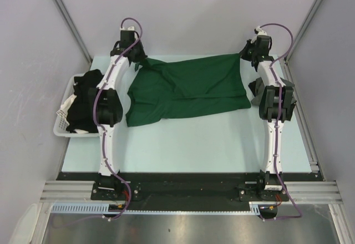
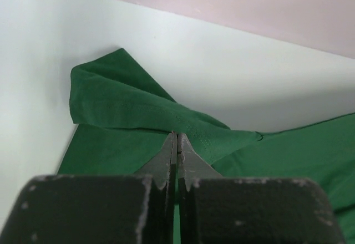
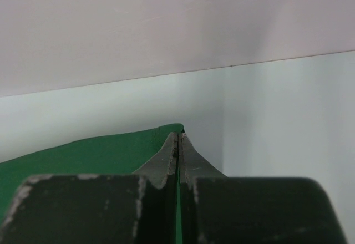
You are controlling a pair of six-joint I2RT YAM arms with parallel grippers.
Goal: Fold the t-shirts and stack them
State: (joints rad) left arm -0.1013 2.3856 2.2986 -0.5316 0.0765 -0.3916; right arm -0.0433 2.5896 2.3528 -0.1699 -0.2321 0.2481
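Basket point(image 1: 60, 123): stood at the left edge, black t-shirts point(image 1: 83, 97) heaped inside
Left gripper point(image 2: 177, 137): closed, pinching the far left corner of the green t-shirt point(image 1: 188, 89)
Green t-shirt: lay spread, long axis running left to right between both grippers
Right gripper point(image 3: 178, 137): closed, pinching the far right corner; each arm nearest its own corner

You have one t-shirt point(image 1: 188, 89) lying across the far half of the table point(image 1: 211, 144), between the two arms. The left gripper point(image 1: 138, 60) sits at its far left corner and the right gripper point(image 1: 244, 55) at its far right corner, each with cloth between its jaws. The shirt's left side reaches nearer to you than its right. Left of the left arm point(image 1: 108, 105), at the table's left edge, stands a basket point(image 1: 62, 123) with a heap of other t-shirts point(image 1: 83, 102) in it.
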